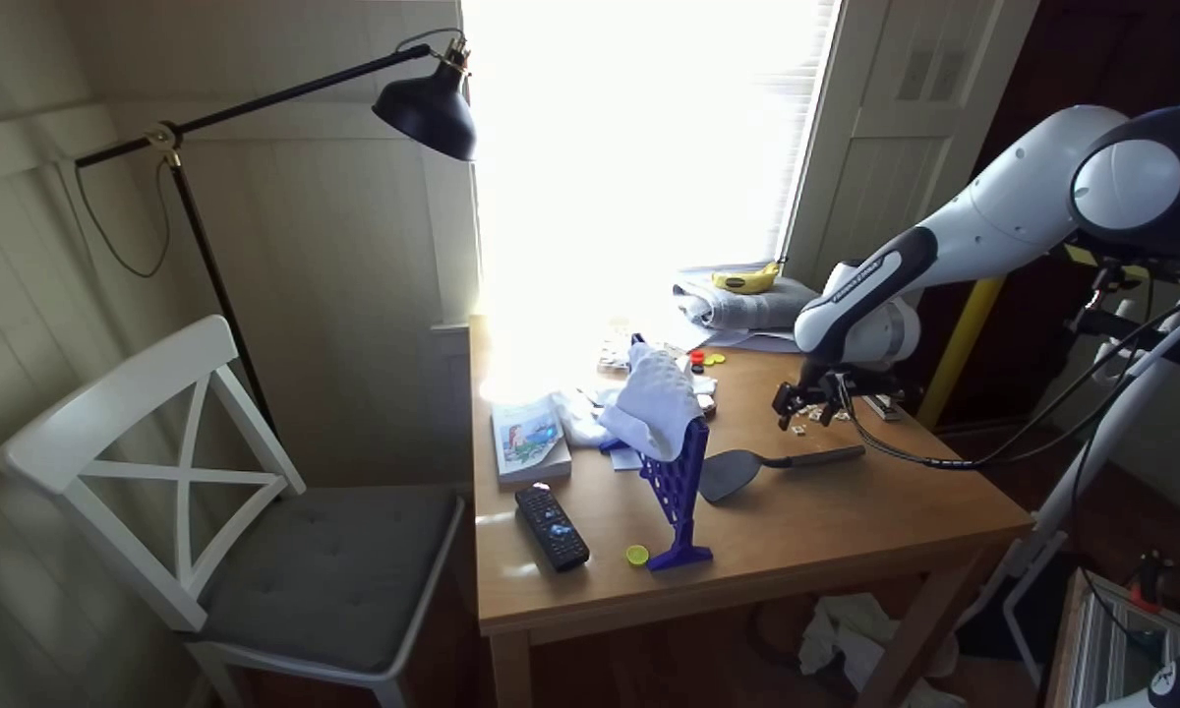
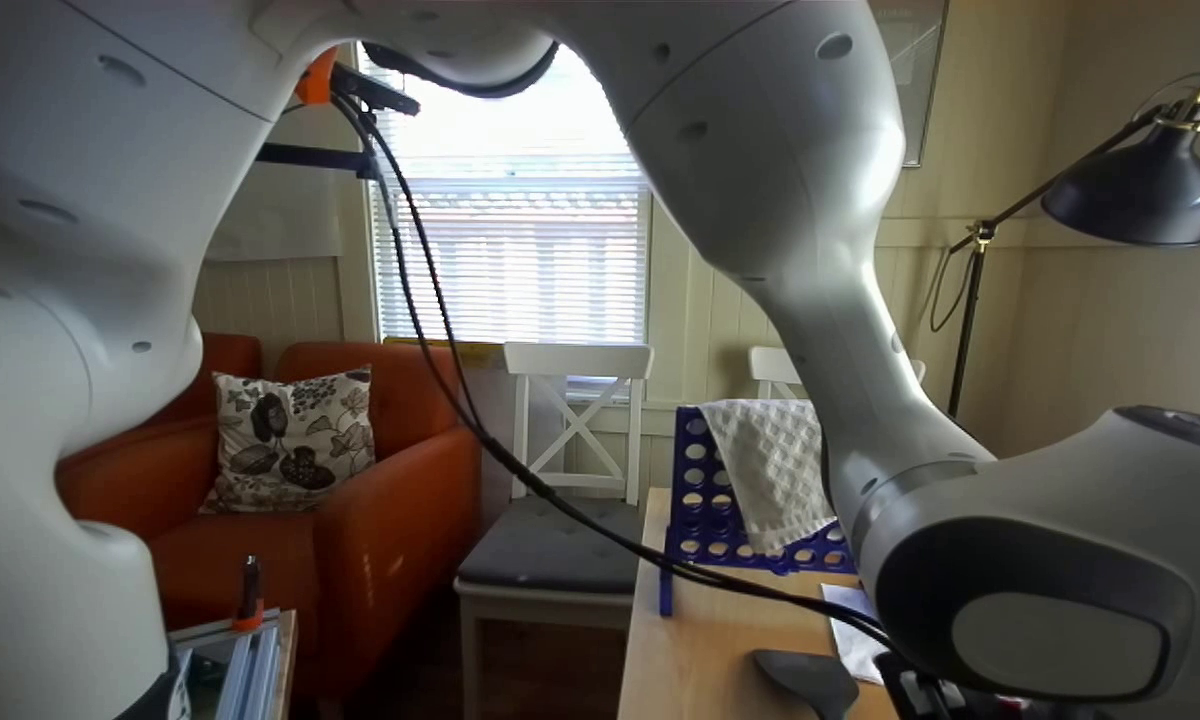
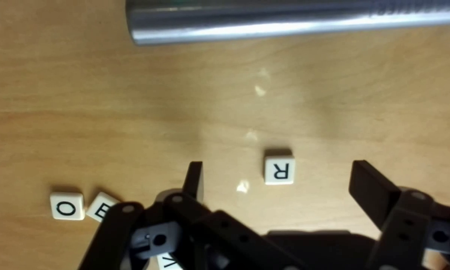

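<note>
1. Wrist view: the gripper [image 3: 276,167] is spread wide, holding nothing; the R tile [image 3: 279,171] lies beneath, between its fingertips, no grip made yet.
2. In an exterior view, the spatula [image 1: 733,475] lies near it.
3. In an exterior view, its fingertips are out of sight.

in an exterior view, a long black remote control [image 1: 553,528] lies near the corner of the wooden desk [image 1: 846,511] beside a white chair [image 1: 183,474]; a thick illustrated white book [image 1: 527,436] lies along that side edge. a yellow banana [image 1: 745,281] rests on a folded grey towel [image 1: 752,311] near the far edge.
</note>
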### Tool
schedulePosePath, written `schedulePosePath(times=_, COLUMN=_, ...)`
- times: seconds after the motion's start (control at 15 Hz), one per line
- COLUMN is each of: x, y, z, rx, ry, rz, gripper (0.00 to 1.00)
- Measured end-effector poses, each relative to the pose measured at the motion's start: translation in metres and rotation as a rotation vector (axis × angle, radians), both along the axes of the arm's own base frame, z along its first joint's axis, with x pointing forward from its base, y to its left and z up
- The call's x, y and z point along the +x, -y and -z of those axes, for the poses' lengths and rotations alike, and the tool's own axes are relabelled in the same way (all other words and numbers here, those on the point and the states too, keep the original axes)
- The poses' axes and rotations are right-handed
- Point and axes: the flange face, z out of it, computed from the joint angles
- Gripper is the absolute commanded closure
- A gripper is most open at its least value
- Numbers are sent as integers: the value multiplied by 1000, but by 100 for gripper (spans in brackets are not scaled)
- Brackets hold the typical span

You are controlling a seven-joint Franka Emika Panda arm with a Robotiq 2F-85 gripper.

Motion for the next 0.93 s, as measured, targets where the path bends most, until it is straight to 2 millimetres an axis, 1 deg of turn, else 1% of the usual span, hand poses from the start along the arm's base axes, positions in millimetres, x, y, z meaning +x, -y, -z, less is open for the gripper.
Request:
schedulePosePath(times=0.4, x=0, y=2, z=-1, rx=4, ry=8, rz=8, gripper=0)
schedulePosePath(times=0.73, x=5, y=-4, z=0, rx=10, ry=17, rz=3, gripper=0)
schedulePosePath(times=0.93, x=4, y=-4, z=1, rx=12, ry=16, rz=8, gripper=1)
